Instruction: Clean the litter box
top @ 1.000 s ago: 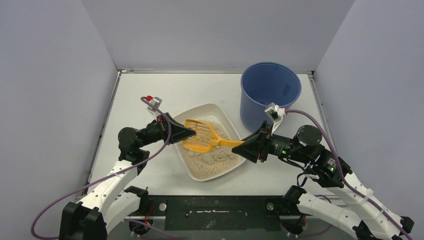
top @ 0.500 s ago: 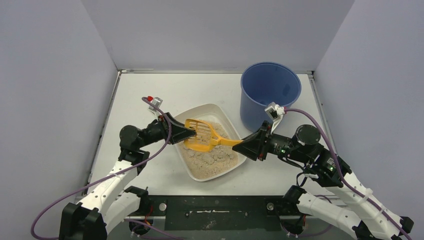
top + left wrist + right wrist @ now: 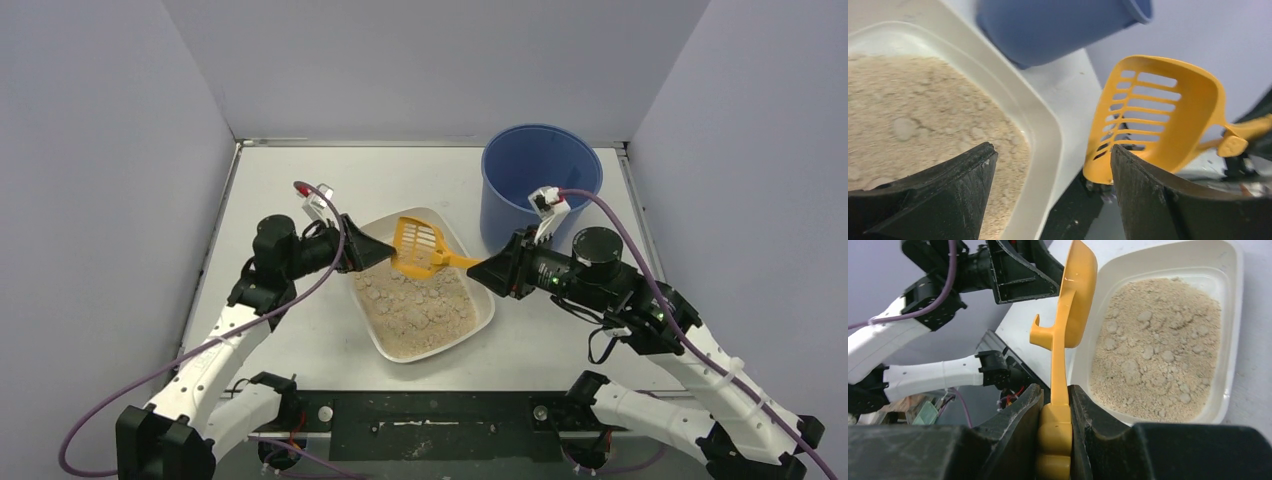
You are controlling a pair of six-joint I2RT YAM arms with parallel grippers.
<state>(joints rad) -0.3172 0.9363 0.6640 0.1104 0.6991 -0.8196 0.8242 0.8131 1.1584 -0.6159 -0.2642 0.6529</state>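
The litter box (image 3: 481,318) is an off-white tray of beige sandy litter at mid-table, also seen in the left wrist view (image 3: 1034,116) and the right wrist view (image 3: 1233,315). An orange slotted scoop (image 3: 420,243) hangs over its far end, raised off the litter. My right gripper (image 3: 482,270) is shut on the scoop's handle (image 3: 1059,390), with both pads pressed against it. My left gripper (image 3: 386,255) is open just left of the scoop head (image 3: 1160,112), with nothing between its jaws (image 3: 1051,150).
A tall blue bucket (image 3: 541,185) stands at the back right, just behind the tray and close to my right wrist; its wall shows in the left wrist view (image 3: 1058,25). Grey walls enclose the table on three sides.
My left gripper has opened, let go of the scoop head and moved down a little. My right gripper has moved the scoop toward the tray's far end.
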